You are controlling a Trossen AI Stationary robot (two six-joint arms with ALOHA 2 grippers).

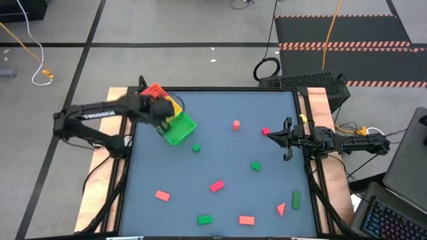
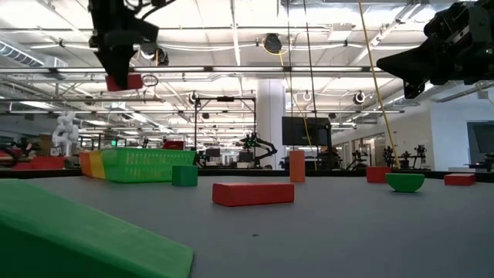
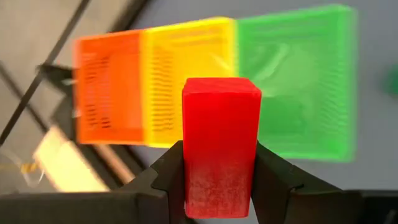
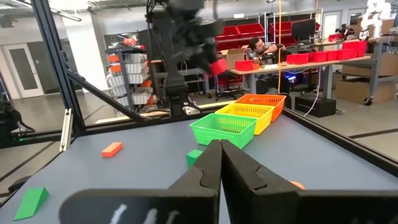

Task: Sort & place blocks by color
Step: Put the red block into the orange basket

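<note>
We found the table still strewn with most of the blocks. The three-compartment tray sat near ten o'clock on it, and, as far as we could see, its orange, yellow and green bins held nothing yet.

The left gripper hung above that tray, its fingers closed partway on a red block held level between them; in the low view that block rode high over the tray. The right gripper waited at the table's three o'clock edge, fingers pressed together with nothing between them.

Loose pieces remained: a red brick near six o'clock, a pink cylinder around one o'clock, a green cube just beside the tray, and others along the near edge.

We judged the sorting barely begun, with this red block perhaps the first to go in.
</note>
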